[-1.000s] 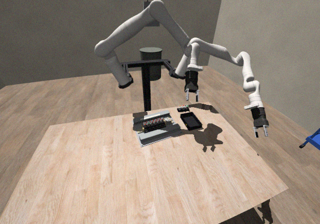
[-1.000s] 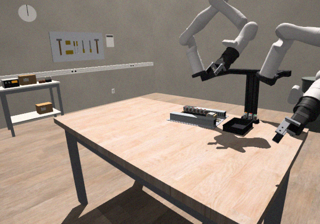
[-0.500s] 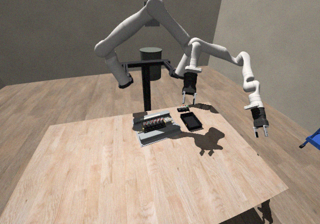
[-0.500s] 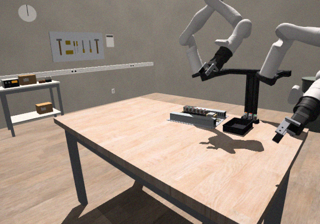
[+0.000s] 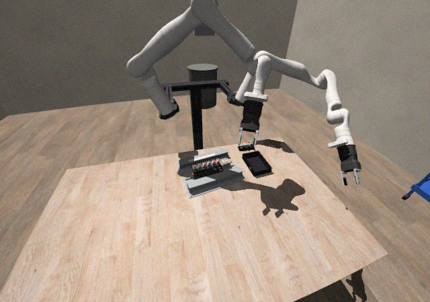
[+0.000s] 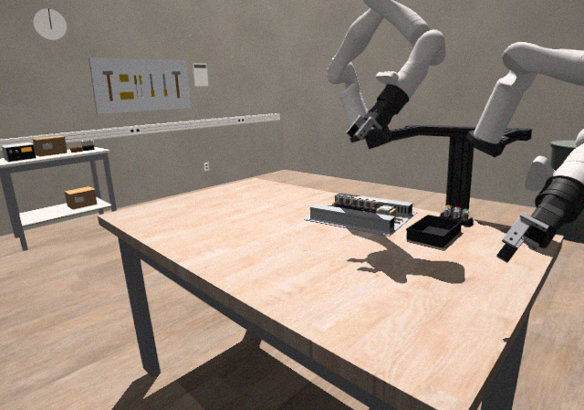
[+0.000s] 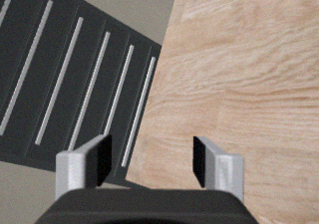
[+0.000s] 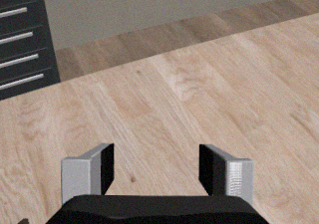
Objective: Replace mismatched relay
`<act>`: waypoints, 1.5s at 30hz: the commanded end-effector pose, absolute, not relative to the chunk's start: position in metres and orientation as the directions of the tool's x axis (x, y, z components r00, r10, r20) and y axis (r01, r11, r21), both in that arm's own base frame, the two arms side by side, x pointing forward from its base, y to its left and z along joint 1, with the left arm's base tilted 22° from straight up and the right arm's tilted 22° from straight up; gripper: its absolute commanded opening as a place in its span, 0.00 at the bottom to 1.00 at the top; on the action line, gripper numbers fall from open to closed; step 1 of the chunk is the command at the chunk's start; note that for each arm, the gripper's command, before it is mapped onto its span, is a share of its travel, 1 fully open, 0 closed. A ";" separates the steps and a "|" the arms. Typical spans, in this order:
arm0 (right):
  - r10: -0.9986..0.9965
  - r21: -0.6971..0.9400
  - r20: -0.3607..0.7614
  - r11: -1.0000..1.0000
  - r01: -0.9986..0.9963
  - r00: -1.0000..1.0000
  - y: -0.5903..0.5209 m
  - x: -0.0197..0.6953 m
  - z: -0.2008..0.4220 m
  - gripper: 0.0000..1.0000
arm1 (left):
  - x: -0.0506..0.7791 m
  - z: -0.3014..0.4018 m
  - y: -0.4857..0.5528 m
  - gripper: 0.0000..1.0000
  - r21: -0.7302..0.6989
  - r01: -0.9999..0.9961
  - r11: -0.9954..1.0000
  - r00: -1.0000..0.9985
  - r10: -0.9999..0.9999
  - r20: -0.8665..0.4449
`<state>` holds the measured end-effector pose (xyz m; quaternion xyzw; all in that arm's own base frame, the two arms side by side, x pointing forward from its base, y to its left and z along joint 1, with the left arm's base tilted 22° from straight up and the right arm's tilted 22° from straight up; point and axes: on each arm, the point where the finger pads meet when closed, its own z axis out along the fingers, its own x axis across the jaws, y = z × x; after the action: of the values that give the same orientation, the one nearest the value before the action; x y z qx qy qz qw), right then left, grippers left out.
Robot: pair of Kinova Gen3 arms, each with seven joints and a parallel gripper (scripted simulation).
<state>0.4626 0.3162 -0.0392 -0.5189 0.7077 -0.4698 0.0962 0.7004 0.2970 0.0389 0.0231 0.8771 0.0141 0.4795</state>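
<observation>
The grey relay panel (image 5: 217,182) (image 6: 351,217) lies on the table. Its row of clear relays (image 5: 208,165) (image 6: 357,203) shows mostly red buttons; one near the left end in the top camera looks green, though it is small. The spare rack (image 5: 246,148) (image 6: 466,222) holds three relays, with buttons that look orange, red and green. The black parts tray (image 5: 261,173) (image 6: 426,240) looks empty. My right gripper (image 5: 247,144) (image 6: 357,133) (image 8: 157,161) is open and empty, high above the table. My left gripper (image 5: 351,183) (image 6: 511,250) (image 7: 152,152) is open and empty, beyond the table's side edge in the top view.
The tray stands between the panel and the rack in the exterior view. The black stand (image 5: 197,125) (image 6: 458,174) rises behind the panel and rack. A dark drawer cabinet (image 7: 65,92) (image 8: 22,50) shows beyond the table (image 7: 239,110) (image 8: 159,114). No relay shows in the wrist views.
</observation>
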 end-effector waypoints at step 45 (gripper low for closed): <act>-0.515 -0.750 0.122 0.513 -0.419 -0.849 0.151 0.528 0.015 1.00 | 0.701 0.040 0.297 1.00 0.048 0.028 0.998 -0.538 0.055 -0.841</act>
<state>0.5250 0.1625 0.0103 -0.2886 0.8589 -0.4190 0.0595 0.7004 0.2970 0.0389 0.0231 0.8771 0.0141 0.4795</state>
